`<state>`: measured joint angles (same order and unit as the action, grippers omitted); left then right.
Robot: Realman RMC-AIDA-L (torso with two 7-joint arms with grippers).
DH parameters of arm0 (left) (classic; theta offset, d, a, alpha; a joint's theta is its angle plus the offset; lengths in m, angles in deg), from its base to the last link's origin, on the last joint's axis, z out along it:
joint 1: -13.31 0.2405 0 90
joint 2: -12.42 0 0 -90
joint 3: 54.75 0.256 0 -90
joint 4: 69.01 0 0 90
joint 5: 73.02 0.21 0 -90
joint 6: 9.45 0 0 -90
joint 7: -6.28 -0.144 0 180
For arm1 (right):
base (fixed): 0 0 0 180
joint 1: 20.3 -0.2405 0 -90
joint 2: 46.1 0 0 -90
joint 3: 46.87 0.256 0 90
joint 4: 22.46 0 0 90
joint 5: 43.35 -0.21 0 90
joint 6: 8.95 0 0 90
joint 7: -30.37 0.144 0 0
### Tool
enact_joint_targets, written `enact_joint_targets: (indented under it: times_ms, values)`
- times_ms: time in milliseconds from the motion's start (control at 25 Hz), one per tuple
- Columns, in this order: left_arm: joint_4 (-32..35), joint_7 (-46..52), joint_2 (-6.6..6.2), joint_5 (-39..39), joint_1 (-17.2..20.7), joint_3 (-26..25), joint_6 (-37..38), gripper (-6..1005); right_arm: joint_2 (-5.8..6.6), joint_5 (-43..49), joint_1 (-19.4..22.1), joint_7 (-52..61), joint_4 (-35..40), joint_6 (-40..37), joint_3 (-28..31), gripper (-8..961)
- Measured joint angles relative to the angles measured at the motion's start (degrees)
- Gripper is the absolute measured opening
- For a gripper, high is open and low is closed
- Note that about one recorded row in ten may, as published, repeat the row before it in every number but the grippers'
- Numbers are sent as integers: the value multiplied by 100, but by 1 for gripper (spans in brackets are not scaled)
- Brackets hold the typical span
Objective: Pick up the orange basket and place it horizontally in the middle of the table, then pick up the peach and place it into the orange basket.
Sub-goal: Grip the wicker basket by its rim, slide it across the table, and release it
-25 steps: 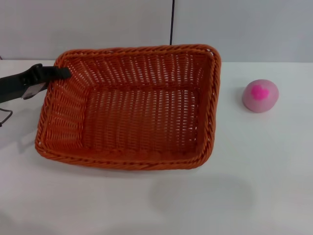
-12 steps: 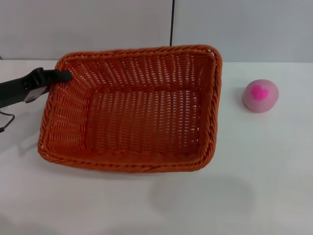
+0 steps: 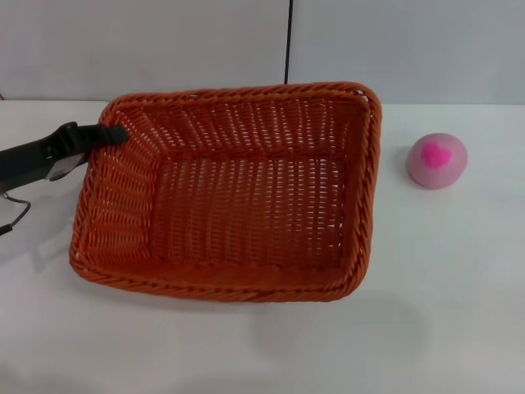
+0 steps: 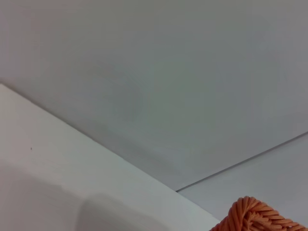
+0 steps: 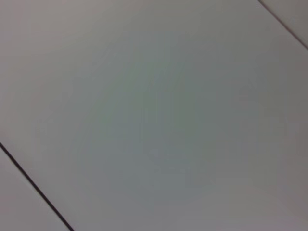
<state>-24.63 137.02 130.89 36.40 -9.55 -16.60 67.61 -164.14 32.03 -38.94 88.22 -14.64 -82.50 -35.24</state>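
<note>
The orange basket (image 3: 246, 205) lies open side up on the white table (image 3: 459, 295), left of centre and slightly askew, with nothing in it. My left gripper (image 3: 113, 134) comes in from the left and is shut on the basket's far-left rim corner. A bit of that braided rim (image 4: 260, 219) shows in the left wrist view. The peach (image 3: 436, 160), pale pink with a magenta heart blotch, rests on the table to the right of the basket, apart from it. My right gripper is out of view.
A grey wall (image 3: 164, 41) with a dark vertical seam (image 3: 288, 41) runs behind the table's far edge. A thin cable (image 3: 10, 215) loops at the left edge. The right wrist view shows only grey panels.
The basket has slid to the right and turned slightly, carried by my left gripper on its corner. The peach has not moved.
</note>
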Motion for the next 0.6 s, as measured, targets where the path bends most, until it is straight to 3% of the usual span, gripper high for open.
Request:
enact_joint_targets:
  times_ms: [600]
  values:
    - [-337, -148, -25, -87, 88, 64, -32, 284, 0, 1, -8, -10, 0, 27, -29, 638]
